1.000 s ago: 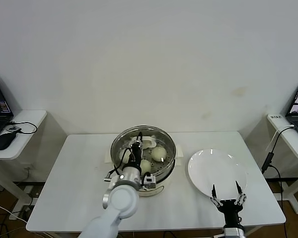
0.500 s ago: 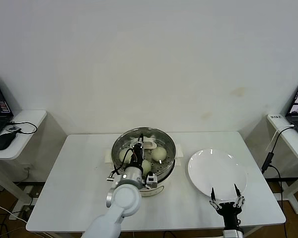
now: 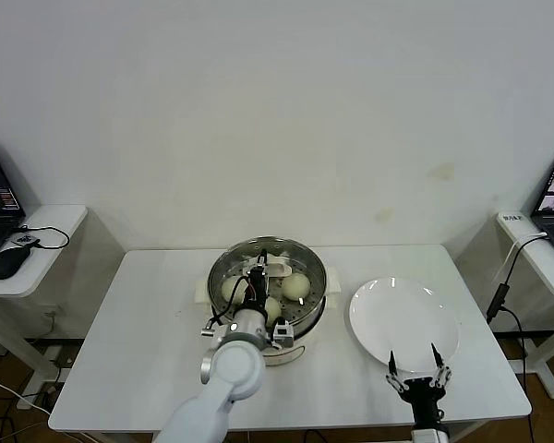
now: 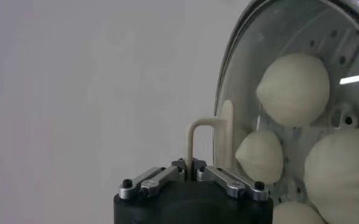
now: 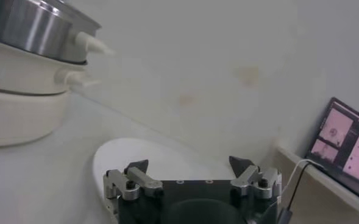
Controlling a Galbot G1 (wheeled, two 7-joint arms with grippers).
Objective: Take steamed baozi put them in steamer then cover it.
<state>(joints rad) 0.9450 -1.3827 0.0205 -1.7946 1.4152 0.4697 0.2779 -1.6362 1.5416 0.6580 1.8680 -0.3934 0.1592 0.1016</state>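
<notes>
The steamer [image 3: 315, 297] stands mid-table on its cream base. The clear glass cover [image 3: 291, 251] lies over its mouth. My left gripper [image 3: 257, 277] is shut on the cover's cream handle [image 3: 276, 268]. In the left wrist view my left gripper [image 4: 191, 164] pinches the handle [image 4: 194, 131], and several baozi [image 4: 293, 88] show through the glass. Baozi [image 3: 296, 284] also show under the cover in the head view. My right gripper [image 3: 414, 362] is open and empty at the plate's front edge, and also shows in the right wrist view [image 5: 188, 164].
A flat white plate [image 3: 404, 318] lies right of the steamer, also in the right wrist view [image 5: 161, 155] with the steamer [image 5: 27, 27] beyond. Side tables with laptops stand at the far left [image 3: 18, 235] and far right [image 3: 549, 254].
The left gripper has lowered the cover slightly onto the steamer. The right gripper has barely moved.
</notes>
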